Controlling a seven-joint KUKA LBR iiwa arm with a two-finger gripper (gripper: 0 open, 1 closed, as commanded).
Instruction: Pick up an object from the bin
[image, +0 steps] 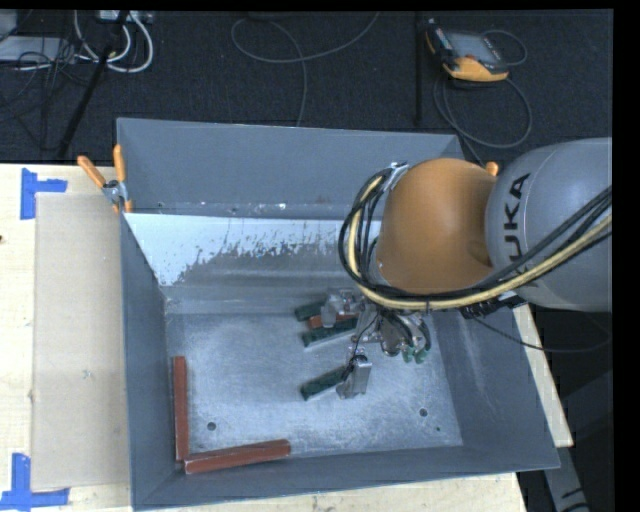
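Down near the middle of the bin (200, 330), the arm (560, 240) reached in from the right, its orange cover (435, 225) hanging above the floor. The end effector (357, 375) sat low, at the right end of a dark green bar (322, 384) that lay slantwise on the floor; it seemed to touch that end, but whether it was open or closed on the bar I could not tell. Two more green pieces (328, 337) lay just behind, toward the back wall, one with a brown bit beside it. Well apart, two brown bars (179, 405) formed an L in the near left corner, one along the left wall, the other along the front.
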